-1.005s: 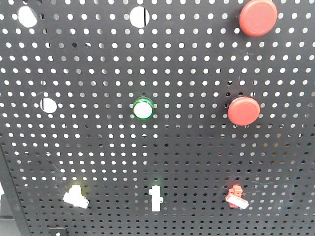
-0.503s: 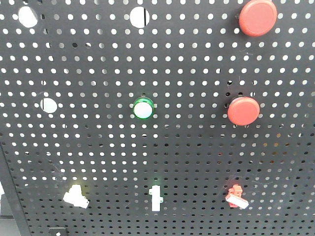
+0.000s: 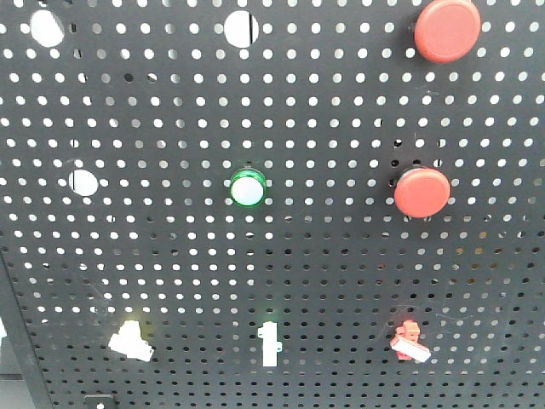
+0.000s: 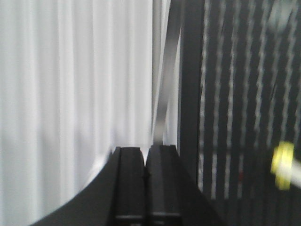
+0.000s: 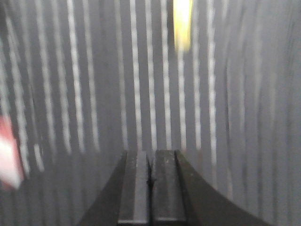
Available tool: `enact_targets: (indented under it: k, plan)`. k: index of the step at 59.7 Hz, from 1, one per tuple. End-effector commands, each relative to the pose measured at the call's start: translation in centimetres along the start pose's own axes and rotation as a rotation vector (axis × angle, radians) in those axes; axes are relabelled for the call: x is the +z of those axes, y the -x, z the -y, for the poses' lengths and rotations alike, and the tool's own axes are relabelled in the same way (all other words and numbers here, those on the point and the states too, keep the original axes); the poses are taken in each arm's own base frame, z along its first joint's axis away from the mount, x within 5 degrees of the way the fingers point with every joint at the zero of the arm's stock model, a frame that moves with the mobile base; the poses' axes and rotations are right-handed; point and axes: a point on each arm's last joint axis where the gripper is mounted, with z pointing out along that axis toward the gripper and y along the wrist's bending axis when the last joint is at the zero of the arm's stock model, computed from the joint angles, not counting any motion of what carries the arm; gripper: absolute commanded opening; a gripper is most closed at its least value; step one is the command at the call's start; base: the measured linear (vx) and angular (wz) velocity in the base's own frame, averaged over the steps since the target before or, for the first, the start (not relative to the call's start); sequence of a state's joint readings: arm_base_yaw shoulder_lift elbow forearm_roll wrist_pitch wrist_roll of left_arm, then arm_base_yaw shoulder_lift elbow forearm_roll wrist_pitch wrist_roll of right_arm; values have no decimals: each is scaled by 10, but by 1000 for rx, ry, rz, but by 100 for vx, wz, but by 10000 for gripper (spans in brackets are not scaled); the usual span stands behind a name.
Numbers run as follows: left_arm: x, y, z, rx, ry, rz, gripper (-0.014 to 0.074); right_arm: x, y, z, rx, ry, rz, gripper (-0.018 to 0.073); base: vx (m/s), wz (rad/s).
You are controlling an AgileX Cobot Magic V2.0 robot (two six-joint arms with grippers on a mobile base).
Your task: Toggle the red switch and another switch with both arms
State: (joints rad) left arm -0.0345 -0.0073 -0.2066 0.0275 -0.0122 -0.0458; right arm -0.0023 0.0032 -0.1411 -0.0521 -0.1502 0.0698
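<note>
On the black pegboard (image 3: 341,256) the red switch (image 3: 409,342), a small red lever with a white tip, sits at the lower right. The other switch (image 3: 130,341), pale yellow-white, sits at the lower left. Neither arm shows in the front view. The left wrist view is motion-blurred: my left gripper (image 4: 146,149) is shut with nothing in it, beside the board's left edge, and a yellow-ringed part (image 4: 283,165) lies to its right. My right gripper (image 5: 151,152) is shut and empty, facing the board, with a red-white blur (image 5: 9,153) at the left edge.
Two large round red push buttons (image 3: 447,30) (image 3: 421,192) sit at the upper right and a green-ringed white button (image 3: 247,188) in the middle. A thin upright white toggle (image 3: 270,343) stands between the two switches. A pale corrugated wall (image 4: 70,94) lies left of the board.
The front view has shifted very slightly; the switches look unchanged and no arm has come into that view.
</note>
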Motion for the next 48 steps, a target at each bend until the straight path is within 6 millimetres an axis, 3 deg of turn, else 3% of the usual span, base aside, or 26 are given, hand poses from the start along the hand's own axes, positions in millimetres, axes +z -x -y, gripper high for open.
enact_targets:
  k: [1,5,10,24,37,48]
  plan:
    - [5,46,1,42,1,89,2,12,46,-1,-25,3,69,-6,0,0]
    - [13,65,1,53,2,84,2,22,56,-1,-39,0,18,-6,0,0]
    - [28,69,1,51,2,43,2,36,58,-1,-51,0,-34,-6,0,0]
    - [60,44,1,51,1,-134,2,61,43,-1,-35,4,-113,-6,0,0]
    - [87,26,3,104,-32,-217,2,68,38,-1,-25,4,-140,-6,0,0]
    - [99,16,21,82,-174,-250,2,67,37,-1,-25,3,-146,-6,0,0]
